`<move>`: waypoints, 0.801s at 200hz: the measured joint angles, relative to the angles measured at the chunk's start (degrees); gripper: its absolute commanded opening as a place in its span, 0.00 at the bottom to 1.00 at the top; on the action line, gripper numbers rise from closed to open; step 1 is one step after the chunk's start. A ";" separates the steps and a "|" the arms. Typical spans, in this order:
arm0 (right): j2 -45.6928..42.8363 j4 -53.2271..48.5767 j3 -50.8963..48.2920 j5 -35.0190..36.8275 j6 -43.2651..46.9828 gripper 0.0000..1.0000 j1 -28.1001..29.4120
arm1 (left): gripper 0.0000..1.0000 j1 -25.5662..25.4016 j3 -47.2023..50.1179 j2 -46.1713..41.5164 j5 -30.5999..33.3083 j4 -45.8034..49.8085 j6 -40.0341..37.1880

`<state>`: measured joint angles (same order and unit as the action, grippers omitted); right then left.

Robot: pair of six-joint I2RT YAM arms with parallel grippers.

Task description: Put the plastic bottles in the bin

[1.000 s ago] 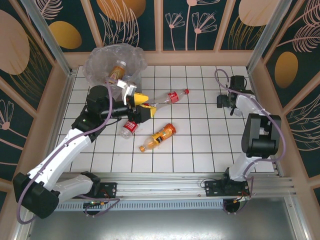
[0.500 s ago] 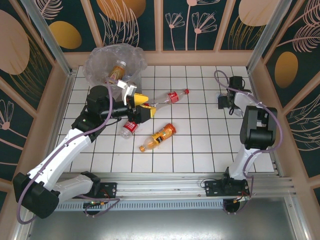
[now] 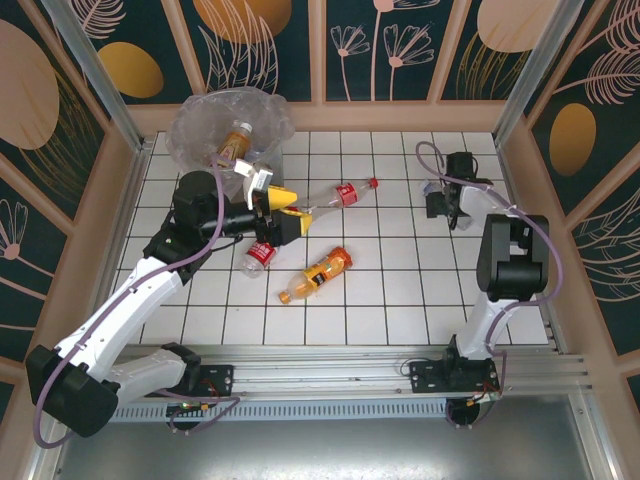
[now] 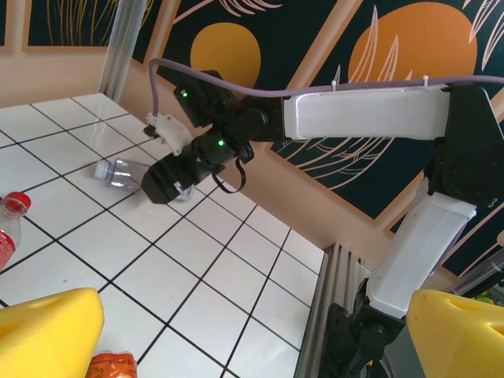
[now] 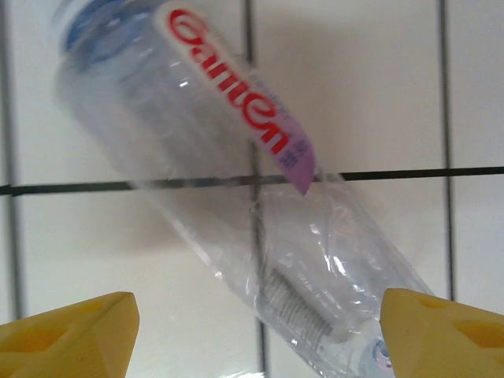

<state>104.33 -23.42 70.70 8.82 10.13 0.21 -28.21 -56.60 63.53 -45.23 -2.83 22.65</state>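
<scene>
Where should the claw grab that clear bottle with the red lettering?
The bottle lies flat and slantwise on the tiles, between the right gripper's open yellow fingers, so its sides are free. Grip its round body about mid-length, just past the label, coming straight down; turning the wrist to close squarely across its width would probably hold best.

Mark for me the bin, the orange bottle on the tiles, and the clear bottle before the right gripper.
bin point(image 3: 188, 128): top view, left bag-lined rim.
orange bottle point(image 3: 322, 270): top view, label.
clear bottle point(image 5: 236, 205): right wrist view, mid body.
</scene>
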 measured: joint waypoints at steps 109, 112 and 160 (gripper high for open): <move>-3.89 0.68 -1.88 1.31 -0.48 0.84 0.70 | 0.99 -0.07 0.04 -0.07 -0.83 -0.42 0.42; -3.28 0.70 -1.68 1.42 -0.42 0.84 0.63 | 0.99 -0.11 0.04 -0.11 -0.85 -0.42 0.42; 2.43 2.32 0.44 4.63 0.11 0.86 0.52 | 0.98 -0.48 0.04 -0.44 -0.83 -0.42 0.39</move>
<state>106.76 -21.10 71.13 13.45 10.24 0.73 -28.69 -56.55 63.09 -46.06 -3.25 23.05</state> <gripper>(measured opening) 0.855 0.985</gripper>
